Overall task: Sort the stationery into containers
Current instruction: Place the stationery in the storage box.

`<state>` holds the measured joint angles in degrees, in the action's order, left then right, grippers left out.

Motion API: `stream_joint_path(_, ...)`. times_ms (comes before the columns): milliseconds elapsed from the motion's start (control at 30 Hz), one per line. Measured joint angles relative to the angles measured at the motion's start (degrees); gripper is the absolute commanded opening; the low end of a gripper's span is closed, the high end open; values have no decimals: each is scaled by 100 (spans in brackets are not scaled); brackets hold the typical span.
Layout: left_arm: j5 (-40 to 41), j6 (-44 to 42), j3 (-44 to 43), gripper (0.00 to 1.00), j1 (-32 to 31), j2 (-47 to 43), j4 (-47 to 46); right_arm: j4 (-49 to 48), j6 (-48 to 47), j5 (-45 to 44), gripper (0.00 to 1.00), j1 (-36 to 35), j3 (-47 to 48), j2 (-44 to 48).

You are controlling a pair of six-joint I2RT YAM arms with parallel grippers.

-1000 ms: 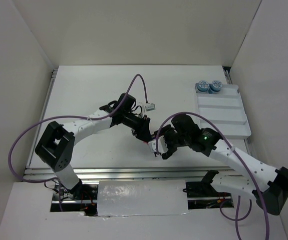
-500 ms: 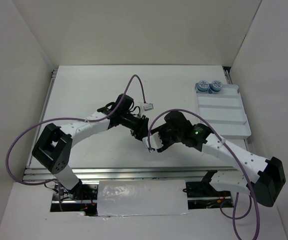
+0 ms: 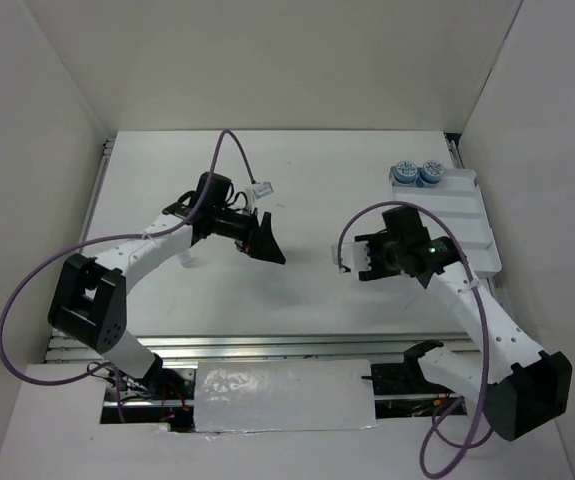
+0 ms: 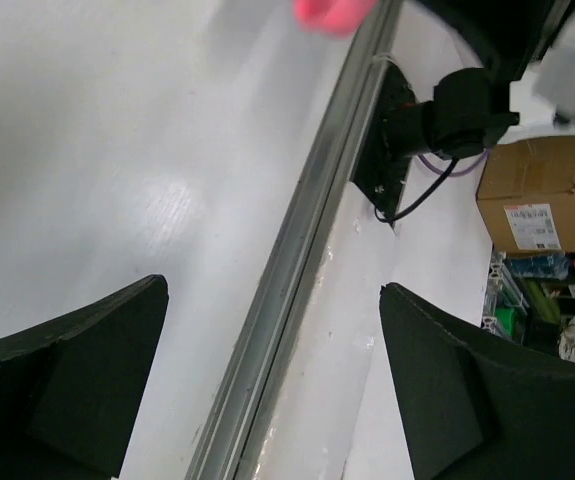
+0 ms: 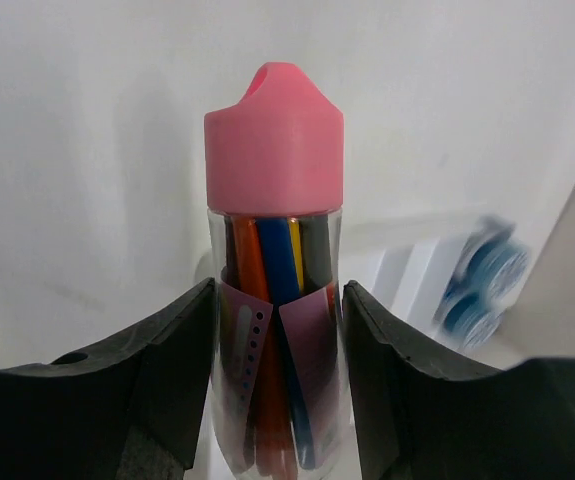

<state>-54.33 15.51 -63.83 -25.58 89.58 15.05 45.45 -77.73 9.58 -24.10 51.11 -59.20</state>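
Observation:
A clear tube with a pink cap point(image 5: 275, 150) and coloured sticks inside stands upright between my right fingers. My right gripper point(image 5: 277, 300) is shut on it. In the top view the right gripper point(image 3: 352, 262) hangs above the table, just left of the white compartment tray point(image 3: 467, 262). Two round blue pots point(image 3: 417, 172) sit in the tray's far compartment, and in the right wrist view the pots point(image 5: 482, 285) show as a blur behind the tube. My left gripper point(image 3: 267, 250) is open and holds nothing, left of the middle. Its fingers point(image 4: 67, 380) stand wide apart.
In the left wrist view, the table's near metal rail point(image 4: 307, 250) runs between the left jaws. A cardboard box point(image 4: 537, 195) lies off the table. A white connector point(image 3: 262, 190) hangs on the left arm's purple cable. White walls enclose the table.
The two grippers met at the table's middle over the tube. The left gripper opened, let go and drew back left. The right arm carried the tube right, towards the tray.

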Motion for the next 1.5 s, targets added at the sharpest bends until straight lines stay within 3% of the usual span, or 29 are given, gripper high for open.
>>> stream_joint_path(167,7,-107,-7,99,240,72,267,820,-737,-260,3,1561,76,-157)
stream_joint_path(467,9,-201,0,99,203,72,282,1156,-1338,-520,4,3130,442,-940)
stream_joint_path(1000,22,-334,0,99,203,74,367,492,-1403,-1325,8,3270,855,-2277)
stream_joint_path(1133,37,-348,0,99,203,74,404,455,-1318,-1423,19,3158,1110,-2533)
stream_joint_path(1500,273,-348,0,99,529,31,472,380,-1255,-1631,28,3016,1228,-2859)
